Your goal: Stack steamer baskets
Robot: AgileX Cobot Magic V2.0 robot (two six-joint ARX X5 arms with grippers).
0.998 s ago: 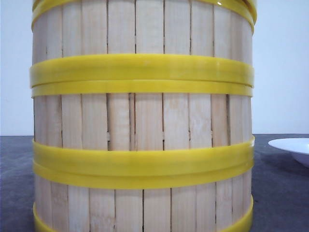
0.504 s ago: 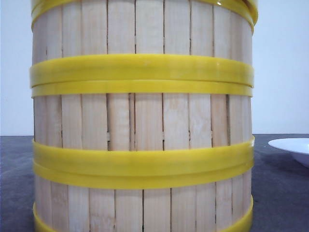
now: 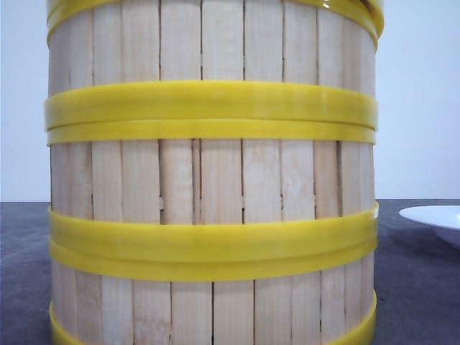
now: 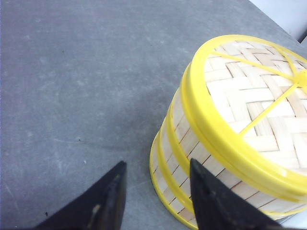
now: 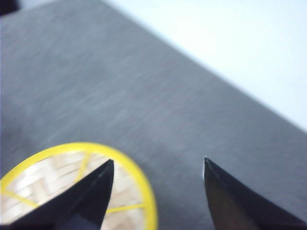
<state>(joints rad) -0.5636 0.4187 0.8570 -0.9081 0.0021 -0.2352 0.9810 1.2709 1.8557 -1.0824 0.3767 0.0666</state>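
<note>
Dark grey, faintly mottled table [image 3: 420, 287] stretching far to a plain pale wall [image 3: 420, 108], evenly and softly lit, with the rim of a white plate [image 3: 438, 219] at the right edge.

The steamer baskets [image 3: 212, 180] stand stacked in one upright column on the grey table, pale vertical slats banded by thick yellow rings where one tier meets the next. At least three tiers show in the front view, though the column runs past the frame top and bottom. A woven top with thin yellow spokes closes the stack. It sits just beside the left claw [image 4: 154, 184], near one dark finger, and lies below the right claw [image 5: 158, 175], under one finger.
</note>
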